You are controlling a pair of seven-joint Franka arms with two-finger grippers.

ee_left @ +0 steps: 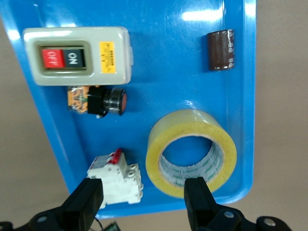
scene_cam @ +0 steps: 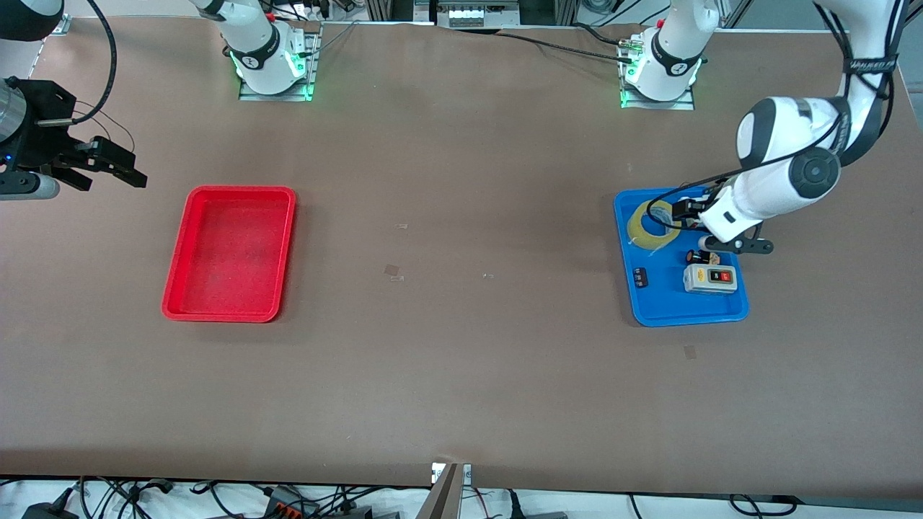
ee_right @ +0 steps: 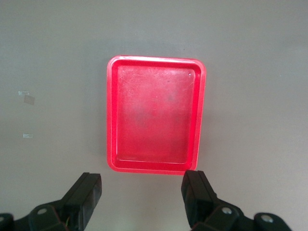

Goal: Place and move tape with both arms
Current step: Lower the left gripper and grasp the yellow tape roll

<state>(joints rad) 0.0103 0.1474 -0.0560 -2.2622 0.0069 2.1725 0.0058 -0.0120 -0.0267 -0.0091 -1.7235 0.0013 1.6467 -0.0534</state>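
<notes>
The left end effector [ee_left: 144, 202] hung wide open over the blue tray [scene_cam: 652, 306], where the tape [ee_left: 191, 152] lay beside a white circuit breaker [ee_left: 115, 178]; closing off-centre risked catching that breaker. The right end effector [ee_right: 142, 199] waited, open, near the red tray [ee_right: 156, 120].

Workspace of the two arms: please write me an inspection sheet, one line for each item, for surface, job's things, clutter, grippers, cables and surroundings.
Surface: brown table with small scraps of tape stuck near the middle.
Job's things: tape lies flat in the blue tray; red tray holds nothing.
Clutter: in the blue tray, a switch box, a push button, a white breaker, a dark capacitor.
Grippers: left gripper open above the tape; right gripper open, waiting by the red tray.
Cables: black cables along the left arm.
Surroundings: cables below the table's edge.
</notes>
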